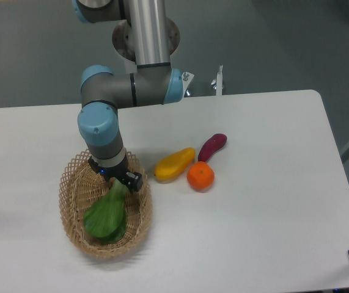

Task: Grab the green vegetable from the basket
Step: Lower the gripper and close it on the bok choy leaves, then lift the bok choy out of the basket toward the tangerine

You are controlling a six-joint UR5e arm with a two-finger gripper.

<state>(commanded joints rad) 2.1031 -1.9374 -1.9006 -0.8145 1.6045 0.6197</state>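
The green vegetable [106,215], a bok choy with broad green leaves, lies in the oval tan wicker basket [139,229] at the front left of the table. Its leaves point toward the front. My gripper [117,178] is low over the back part of the basket, right at the bok choy's stalk end. Its dark fingers [134,180] stand spread on either side of the stalk, open. The wrist hides most of the white stalk, so I cannot tell whether the fingers touch it.
Right of the basket on the white table lie a yellow elongated fruit [175,165], an orange [200,176] and a purple vegetable [212,146], close together. The arm's base stands behind the table's back edge.
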